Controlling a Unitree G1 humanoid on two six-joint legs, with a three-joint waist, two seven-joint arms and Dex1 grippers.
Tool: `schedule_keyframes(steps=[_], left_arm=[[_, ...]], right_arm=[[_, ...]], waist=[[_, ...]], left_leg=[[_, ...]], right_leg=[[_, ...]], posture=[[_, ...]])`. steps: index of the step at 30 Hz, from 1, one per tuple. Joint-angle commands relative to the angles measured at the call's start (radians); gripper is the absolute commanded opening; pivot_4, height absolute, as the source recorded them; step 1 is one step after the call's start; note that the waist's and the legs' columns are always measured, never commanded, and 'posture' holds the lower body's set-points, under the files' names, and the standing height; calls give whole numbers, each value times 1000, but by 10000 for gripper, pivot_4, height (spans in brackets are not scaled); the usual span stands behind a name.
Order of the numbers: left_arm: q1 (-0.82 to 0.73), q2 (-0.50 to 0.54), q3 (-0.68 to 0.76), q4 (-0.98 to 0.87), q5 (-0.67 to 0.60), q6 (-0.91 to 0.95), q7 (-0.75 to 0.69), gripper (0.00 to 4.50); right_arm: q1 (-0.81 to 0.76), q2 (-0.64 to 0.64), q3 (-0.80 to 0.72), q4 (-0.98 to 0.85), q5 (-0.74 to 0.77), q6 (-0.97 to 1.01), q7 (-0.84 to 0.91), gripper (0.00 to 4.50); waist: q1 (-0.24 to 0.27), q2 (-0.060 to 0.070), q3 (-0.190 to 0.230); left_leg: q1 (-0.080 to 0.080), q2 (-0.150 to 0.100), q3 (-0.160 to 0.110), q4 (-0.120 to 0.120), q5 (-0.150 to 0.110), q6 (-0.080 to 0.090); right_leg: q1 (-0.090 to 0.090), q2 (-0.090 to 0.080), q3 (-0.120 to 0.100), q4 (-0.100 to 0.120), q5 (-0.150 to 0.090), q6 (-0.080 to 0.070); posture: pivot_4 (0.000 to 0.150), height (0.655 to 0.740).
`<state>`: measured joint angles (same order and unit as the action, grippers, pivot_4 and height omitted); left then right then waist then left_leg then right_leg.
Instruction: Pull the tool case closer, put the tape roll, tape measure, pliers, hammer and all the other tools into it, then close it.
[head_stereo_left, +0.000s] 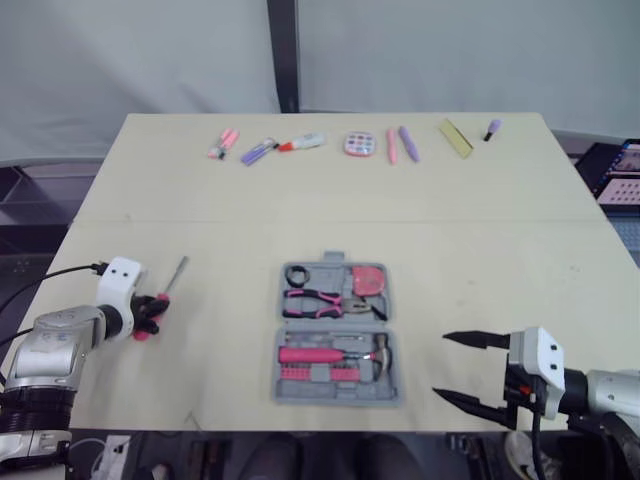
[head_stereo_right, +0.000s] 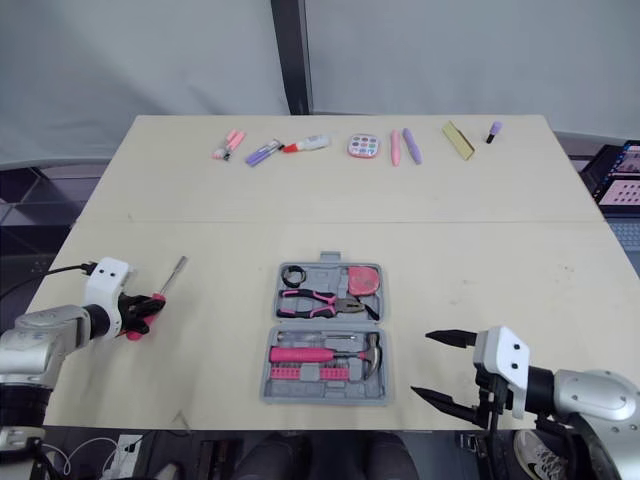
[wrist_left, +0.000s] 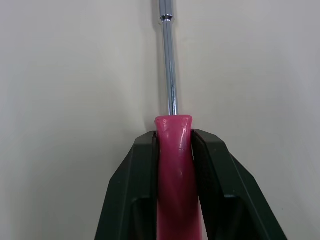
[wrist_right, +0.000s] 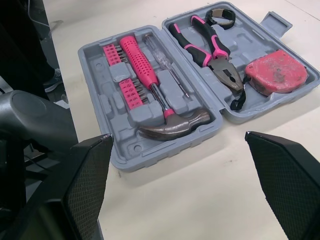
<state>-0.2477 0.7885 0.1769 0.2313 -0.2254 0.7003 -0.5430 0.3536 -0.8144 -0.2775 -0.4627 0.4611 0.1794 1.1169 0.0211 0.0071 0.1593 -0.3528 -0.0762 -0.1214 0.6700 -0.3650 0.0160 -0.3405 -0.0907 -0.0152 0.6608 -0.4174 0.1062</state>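
The tool case lies open and flat on the bench, midway along the near edge, with both grey halves facing up. The far half holds the black tape roll in its left corner. The pink tape measure sits in its right corner, and the pliers with pink and black handles lie across the half just nearer than these. In the near half the hammer lies sideways, its pink handle to the left and its steel head to the right. A slim clear-handled driver lies beside it, toward the hinge. Pink strips of bits sit along the near side.

To the right of the case, by the near edge, the right tool hangs with its two black fingers spread wide and nothing between them, pointing toward the case.

Well to the left, near the left edge, the left tool is clamped on the pink handle of a screwdriver. Its fingers press both sides of the handle, and the steel shaft points toward the far side. I cannot tell whether the screwdriver rests on the bench or is raised.

Along the far edge lies a row of small things, among them a pink marker, a white tube, a round palette and a flat yellow piece.
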Motion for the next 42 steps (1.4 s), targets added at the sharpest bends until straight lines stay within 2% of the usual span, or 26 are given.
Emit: schedule_keyframes(steps=[1,5,14,21,25,31,42], left_arm=[[10,6,-9,25,32,-21,-1,5488],[23,38,10,-26,8,-37,-55,5488],[179,164,19,-343,-138,12,-346,5488],[164,191,-40,-483,-201,38,-457,5488],[65,166,-153,-561,-191,76,-448,5488],[-55,128,-282,-674,-244,186,-461,5488],[-169,47,-475,-702,-228,253,-436,5488]], right_arm=[[-5,4,1,-11,10,-2,-7,45000],[-12,14,9,-3,17,-9,-1,45000],[-39,14,21,41,22,-39,36,45000],[-58,15,28,51,21,-48,44,45000],[-62,20,35,48,18,-51,38,45000],[-71,20,40,55,11,-54,35,45000],[-67,15,49,62,-11,-63,27,45000]], waist=[[0,0,0],[0,0,0],[-9,-1,0],[-9,-1,0],[-2,-1,0],[-1,-1,0],[1,-1,0]], left_leg=[[0,0,0,0,0,0],[0,0,0,0,0,0],[-1,0,-1,-1,0,0],[-1,0,-1,-1,0,0],[-2,0,-1,-1,0,0],[-2,0,0,0,0,0],[-2,1,2,2,0,1]], right_leg=[[0,0,0,0,0,0],[0,0,0,0,0,0],[0,-1,0,-2,0,0],[1,0,0,-3,0,0],[1,0,0,-3,0,0],[1,0,0,-2,0,0],[1,4,4,-2,0,0]], posture=[[1500,7400],[1500,7400],[1500,7400],[1500,7400],[1500,7400],[1500,7400],[1500,7400]])
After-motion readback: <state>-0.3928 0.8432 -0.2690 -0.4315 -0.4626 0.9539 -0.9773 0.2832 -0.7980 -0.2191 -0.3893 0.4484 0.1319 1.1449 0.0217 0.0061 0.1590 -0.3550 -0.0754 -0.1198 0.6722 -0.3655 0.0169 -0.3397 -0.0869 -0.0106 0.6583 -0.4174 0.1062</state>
